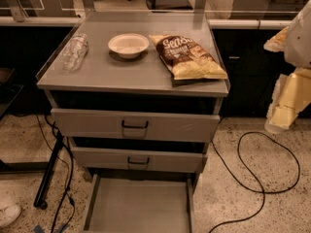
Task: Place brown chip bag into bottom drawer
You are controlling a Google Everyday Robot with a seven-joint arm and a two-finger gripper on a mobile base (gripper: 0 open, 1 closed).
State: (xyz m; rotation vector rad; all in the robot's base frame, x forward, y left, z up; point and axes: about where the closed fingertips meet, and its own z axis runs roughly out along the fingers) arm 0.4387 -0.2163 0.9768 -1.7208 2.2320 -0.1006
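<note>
Three grey drawers face the camera. The bottom drawer (138, 208) is nearest, pulled well out with its flat floor showing. A black cable (262, 178) loops over the speckled floor to its right, and a black stand leg (48, 174) slants down on its left. Above it, the two higher drawers (135, 125) stand slightly ajar. The gripper (284, 108) hangs at the right edge, pale and blocky and well apart from the cabinet; I cannot tell how it is set. On the cabinet top (102, 72) the brown chip bag (190, 56) lies flat at the right, its lower end near the front edge. A white bowl (128, 44) sits just beside it, and what looks like a clear plastic bottle (75, 51) lies on its side at the left.
</note>
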